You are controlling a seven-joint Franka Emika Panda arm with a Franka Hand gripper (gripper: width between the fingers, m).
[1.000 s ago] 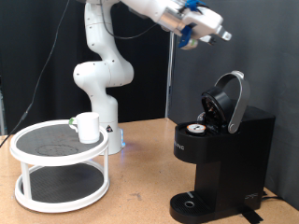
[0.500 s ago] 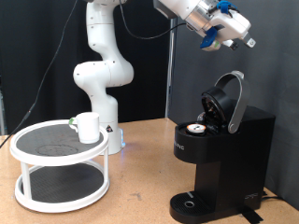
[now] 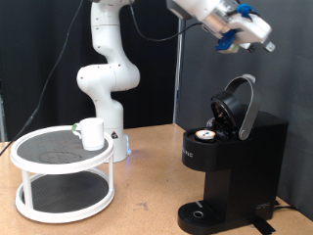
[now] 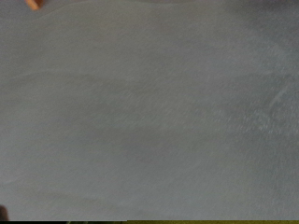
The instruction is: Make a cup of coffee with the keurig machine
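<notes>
Setup is placed on a wooden table (image 3: 147,201) against a dark backdrop. Nearest the camera, a white two-tier round stand (image 3: 64,176) is seen at the exterior view's left; the cup (image 3: 92,133) is set upright on its top shelf. At the exterior view's right, the keurig machine (image 3: 230,166) is standing with its lid (image 3: 240,103) hinged up, and a pod (image 3: 206,135) with a white top is seated in the open chamber. Further back, the white arm base (image 3: 106,78) is mounted behind the stand. The gripper (image 3: 266,45) is held high above the machine, clear of the lid, touching nothing. The jaws are open. Only a blank grey surface is shown in the wrist view.
</notes>
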